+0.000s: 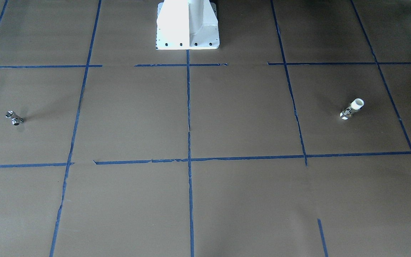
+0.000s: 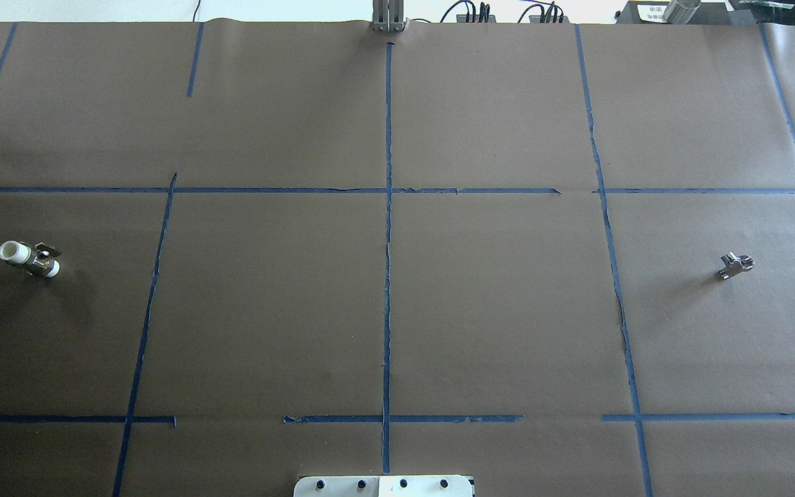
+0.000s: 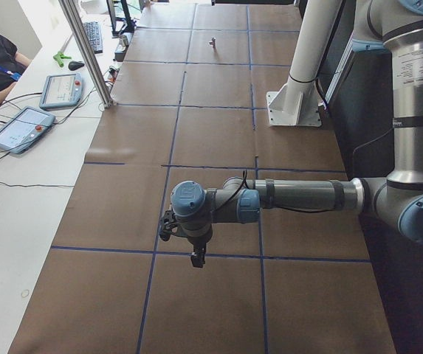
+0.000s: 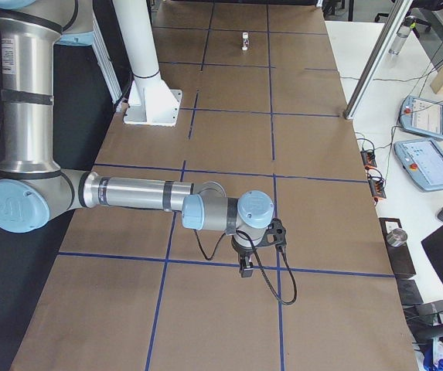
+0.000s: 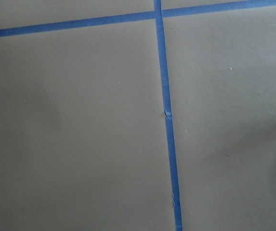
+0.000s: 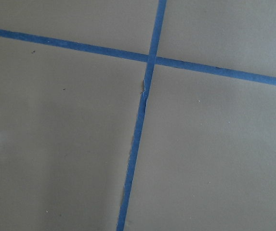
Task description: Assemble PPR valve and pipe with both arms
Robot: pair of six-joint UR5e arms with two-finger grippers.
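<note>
While both parts lie free on the bench, the danger is mostly in the first grasps. The PPR valve rests on the robot's left side and the pipe on its right side, well apart from each other. The left arm and the right arm each hang over bare paper. Whether their jaws are open or closed I cannot tell, because only the side views show them. I think the valve, being round, may roll away if the jaws close off its centre. The pipe is tiny and shiny, so it may slip or turn in the grip, and then the two ends would not line up for joining.
</note>
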